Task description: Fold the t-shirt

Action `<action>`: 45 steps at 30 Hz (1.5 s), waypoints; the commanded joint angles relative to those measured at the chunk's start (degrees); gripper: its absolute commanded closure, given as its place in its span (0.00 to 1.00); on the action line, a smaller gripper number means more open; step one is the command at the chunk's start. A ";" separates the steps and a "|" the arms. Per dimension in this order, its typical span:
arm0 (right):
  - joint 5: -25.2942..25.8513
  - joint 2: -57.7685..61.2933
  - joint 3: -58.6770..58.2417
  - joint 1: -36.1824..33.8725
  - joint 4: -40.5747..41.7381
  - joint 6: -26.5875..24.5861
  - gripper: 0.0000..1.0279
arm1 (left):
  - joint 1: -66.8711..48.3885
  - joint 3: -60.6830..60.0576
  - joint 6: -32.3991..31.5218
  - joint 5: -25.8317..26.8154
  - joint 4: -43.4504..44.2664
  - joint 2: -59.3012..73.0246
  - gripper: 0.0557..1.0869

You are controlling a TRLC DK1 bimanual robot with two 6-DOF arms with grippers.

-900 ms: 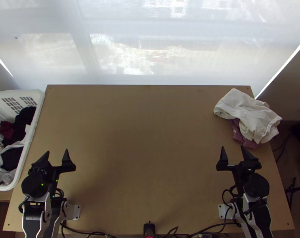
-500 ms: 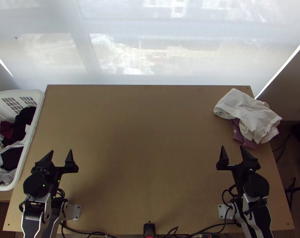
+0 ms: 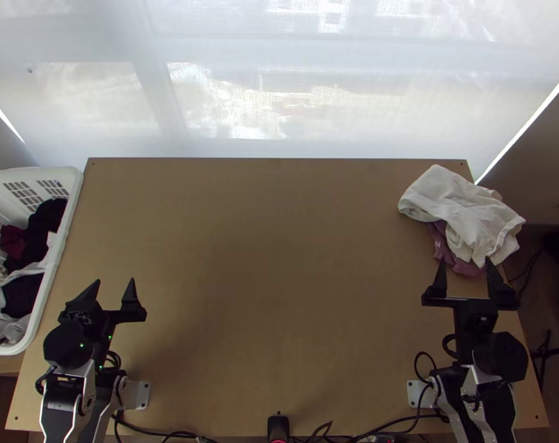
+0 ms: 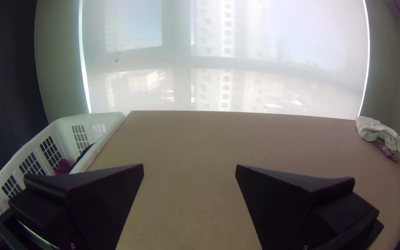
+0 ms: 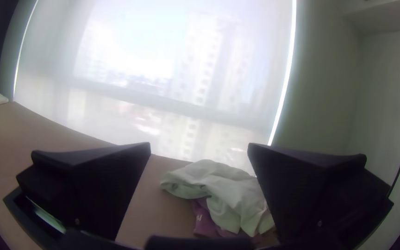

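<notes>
- Bunched white cloth, probably the t-shirt: overhangs right edge of light wooden table, atop mauve cloth.
- Black two-fingered right gripper: spread, unloaded, beside the pile. Pinch only the white layer; lift before drawing inward.
- Black two-fingered left gripper: spread, unloaded.
- Table middle: gives spreading room.

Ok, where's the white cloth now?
Top view, far right corner of the table: the white cloth lies bunched over a purple cloth, beyond the right gripper.
</notes>
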 commanded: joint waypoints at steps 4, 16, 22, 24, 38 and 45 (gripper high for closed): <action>2.88 22.61 24.55 -0.55 -16.23 4.81 0.05 | 0.04 0.08 -0.06 0.08 0.01 0.01 0.06; 4.29 47.22 59.18 2.08 -56.04 24.94 0.05 | -3.30 1.14 6.88 -0.10 -5.44 0.01 0.06; -1.69 48.19 60.67 -1.08 -60.35 19.93 0.05 | -1.81 0.96 7.85 -8.01 -3.86 0.19 0.06; -1.69 48.10 59.18 -1.34 -60.96 19.49 0.05 | -1.45 1.05 8.81 -8.10 -3.77 0.10 0.06; -3.00 46.34 53.02 -4.68 -61.14 18.43 0.05 | 11.55 29.79 2.31 -8.10 -3.95 39.82 0.06; -3.62 43.44 49.77 -5.65 -61.75 18.43 0.05 | 28.78 40.78 -0.24 -3.09 -6.41 54.68 0.05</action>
